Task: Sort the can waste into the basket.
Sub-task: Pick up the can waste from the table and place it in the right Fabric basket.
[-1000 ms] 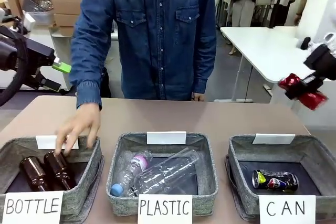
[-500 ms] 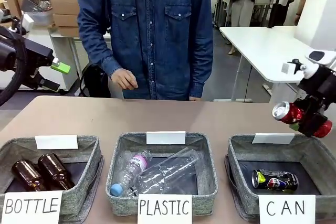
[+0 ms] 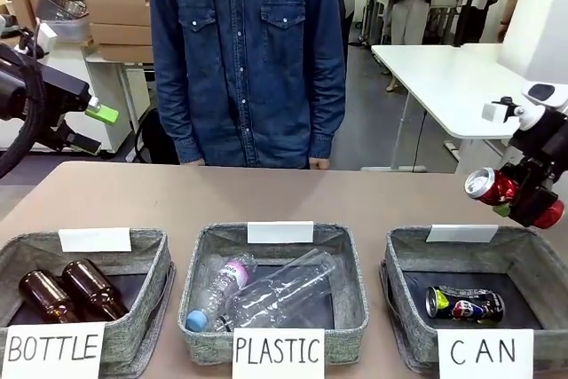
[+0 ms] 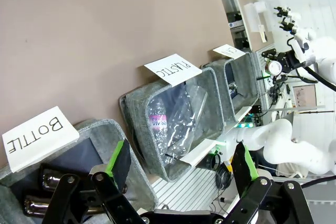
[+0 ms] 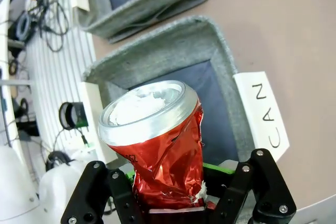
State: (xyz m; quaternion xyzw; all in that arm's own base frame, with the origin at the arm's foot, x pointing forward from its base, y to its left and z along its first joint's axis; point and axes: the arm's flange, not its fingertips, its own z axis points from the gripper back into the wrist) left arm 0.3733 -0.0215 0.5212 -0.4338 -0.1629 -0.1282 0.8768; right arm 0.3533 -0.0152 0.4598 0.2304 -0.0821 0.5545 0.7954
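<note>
My right gripper [image 3: 525, 202] is shut on the dented red can [image 3: 493, 187], held sideways in the air just above the far right rim of the grey CAN basket [image 3: 532, 261]. In the right wrist view the red can [image 5: 157, 145] stands between my fingers over the basket [image 5: 157, 51] and its "CAN" sign [image 5: 262, 111]. The dark blue-black can [image 3: 464, 304] lies on the basket's dark bottom. My left gripper [image 3: 98, 128] hovers open and empty at the far left, above the table; its fingers [image 4: 119, 160] are spread wide.
A basket signed "PLASTIC" [image 3: 355, 272] holds clear bottles in the middle. The one signed "BOTTLE" [image 3: 160, 264] holds two brown bottles at the left. A person in a denim shirt [image 3: 248, 51] stands at the far side, hands off the table.
My right gripper moved across with the red can, turning it sideways over the CAN basket's far rim. The person's hand left the BOTTLE basket and drew back to their side.
</note>
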